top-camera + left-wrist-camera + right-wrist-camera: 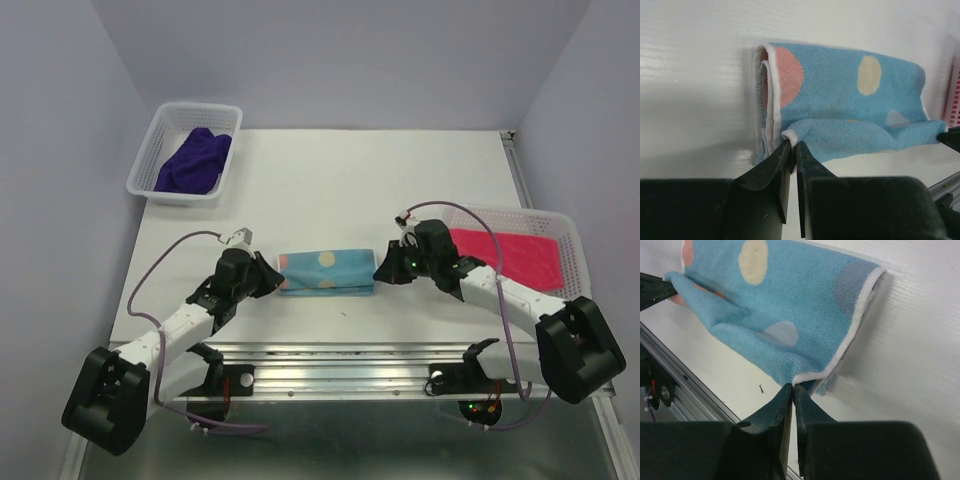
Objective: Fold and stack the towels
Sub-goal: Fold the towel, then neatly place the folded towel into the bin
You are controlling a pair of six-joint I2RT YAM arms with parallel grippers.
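From above, you see the whole layout, which neither wrist camera gives you. The light blue towel (325, 271) lies folded into a long band at the near middle of the table (400, 170), between the two arms. The purple towel (193, 160) sits bunched in the far-left basket (146, 158), and the pink-red towel (505, 256) lies flat in the right basket (570, 228). Your left arm runs from its base at the near left corner diagonally up and inward, low over the table. It puts the left gripper (272, 277) at the band's left end. Your right arm mirrors it from the near right corner, with the right gripper (384, 268) at the right end. The two wrists point toward each other.

The left wrist camera gives you the detail that the top view hides. The left gripper's jaws stand only a thin slit apart. The towel's white-hemmed near corner sits right at the fingertips (785, 150). You cannot tell whether that corner is pinched or only touching. The stacked layers show at the folded end, and a raised ridge of cloth runs along the near edge to the other gripper's dark tip.

The right wrist camera shows the same at the opposite end. The right gripper's jaws are nearly together, with the hem corner meeting the fingertips (801, 396), and again you cannot tell whether they grip it. This view also shows the metal rail (690, 377) along the table's near edge.
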